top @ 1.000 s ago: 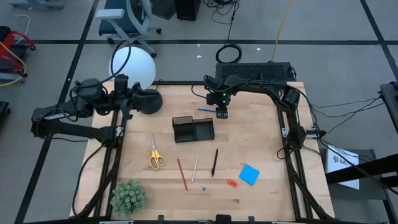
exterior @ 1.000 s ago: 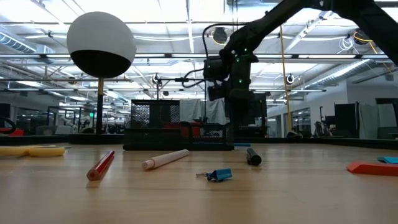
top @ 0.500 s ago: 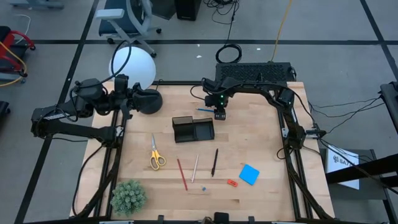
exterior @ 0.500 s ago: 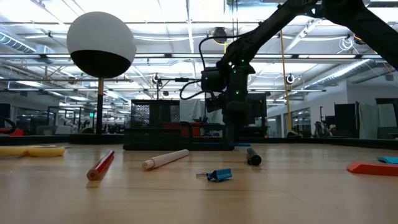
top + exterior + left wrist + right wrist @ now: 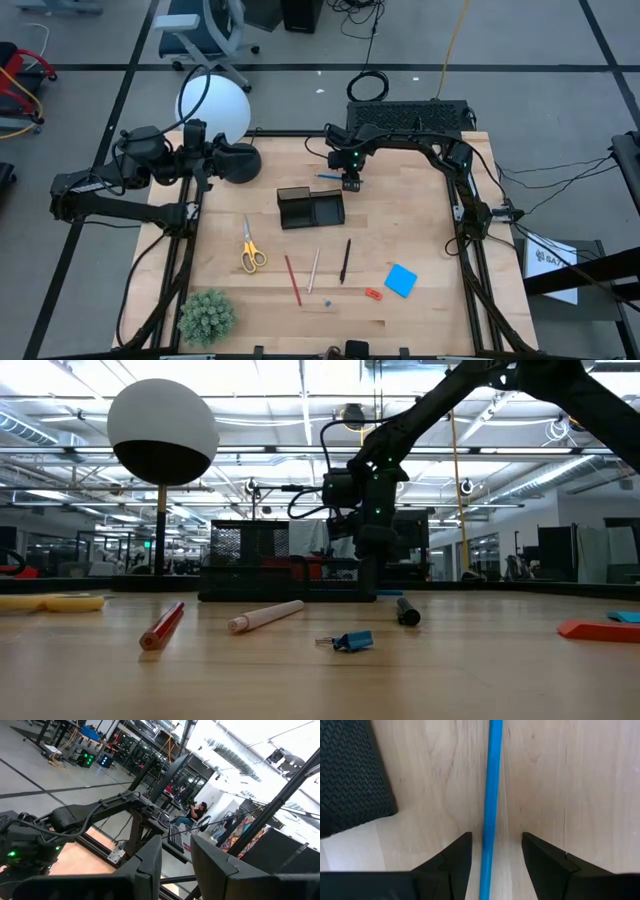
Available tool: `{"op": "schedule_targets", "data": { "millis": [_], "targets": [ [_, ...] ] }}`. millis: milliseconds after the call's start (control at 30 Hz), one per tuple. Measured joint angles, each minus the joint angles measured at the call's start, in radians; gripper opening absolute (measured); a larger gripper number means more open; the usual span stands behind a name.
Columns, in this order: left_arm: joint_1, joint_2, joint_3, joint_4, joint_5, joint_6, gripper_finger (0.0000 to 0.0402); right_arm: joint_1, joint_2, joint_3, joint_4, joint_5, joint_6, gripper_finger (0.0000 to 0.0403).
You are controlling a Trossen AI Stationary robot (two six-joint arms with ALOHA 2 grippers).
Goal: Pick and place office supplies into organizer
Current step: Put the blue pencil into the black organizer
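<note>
My right gripper [image 5: 350, 182] is open and points down at the table's far side, just right of the black organizer [image 5: 310, 207]. Its fingers stand on either side of a thin blue pen [image 5: 495, 770] that lies flat on the wood, without touching it. The organizer's mesh wall [image 5: 350, 775] shows beside the pen. Nearer the front lie yellow-handled scissors [image 5: 250, 247], a red pen [image 5: 292, 280], a pale pen [image 5: 314, 270], a black pen [image 5: 345, 260], a blue note pad [image 5: 401, 280] and a red-orange piece [image 5: 373, 294]. My left gripper [image 5: 176, 855] is open and waits up by the lamp.
A white globe lamp [image 5: 213, 108] on a round black base [image 5: 238, 163] stands at the far left corner. A green plant [image 5: 207, 315] sits at the near left corner. A small blue clip [image 5: 350, 641] lies near the pens. Bare wood shows right of the organizer.
My right gripper has shifted a little toward the table's left and come down toward the blue pen, until its fingertips are close to the tabletop. Nothing on the table has moved.
</note>
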Motion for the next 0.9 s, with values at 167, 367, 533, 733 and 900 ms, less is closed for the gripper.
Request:
{"op": "schedule_targets", "data": {
  "millis": [167, 367, 533, 733, 900],
  "targets": [
    [0.0, 0.0, 0.0, 0.002, 0.0, 0.0, 0.0097, 0.009, 0.008, 0.0, -0.008, 0.007, -0.001, 0.0169],
    [0.0, 0.0, 0.0, 0.002, 0.001, -0.001, 0.0097, 0.028, 0.012, -0.002, -0.041, 0.076, -0.001, 0.0169],
    [0.0, 0.0, 0.0, 0.002, 0.001, 0.0, 0.0097, 0.045, 0.012, -0.003, -0.073, 0.12, 0.0, 0.0169],
    [0.0, 0.0, 0.0, 0.002, 0.001, 0.0, 0.0097, 0.046, 0.012, -0.004, -0.077, 0.085, -0.001, 0.0161],
    [0.0, 0.0, 0.0, 0.002, 0.001, 0.001, 0.0097, 0.046, 0.012, -0.004, -0.078, 0.078, -0.002, 0.0124]
  ]
}}
